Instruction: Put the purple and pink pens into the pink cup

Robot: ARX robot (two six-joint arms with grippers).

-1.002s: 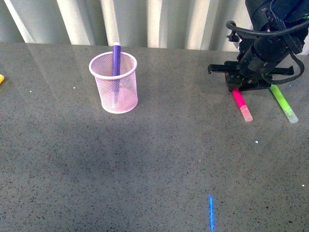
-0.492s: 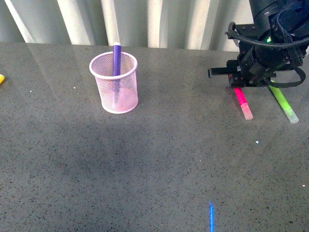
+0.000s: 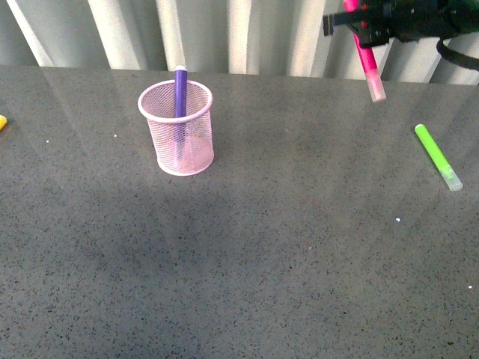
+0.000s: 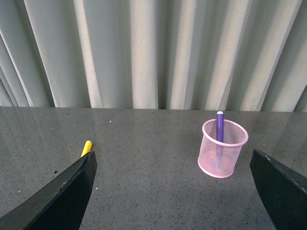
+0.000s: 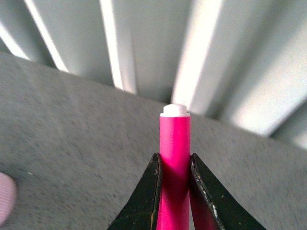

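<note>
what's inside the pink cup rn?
The pink cup holds only the purple pen, upright, top above the rim. Mesh blurs its lower end and the floor. The pink pen is outside, clamped in the right gripper, in the air.

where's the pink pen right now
Front view, upper right: the pink pen hangs in the air, clamped in the right end effector, far to the right of the pink cup and up-left of the green marker.

A dark grey speckled surface point(image 3: 239, 262) fills the view. Behind it hangs a pale pleated curtain point(image 4: 144, 52). Soft light reflects on the surface.
</note>
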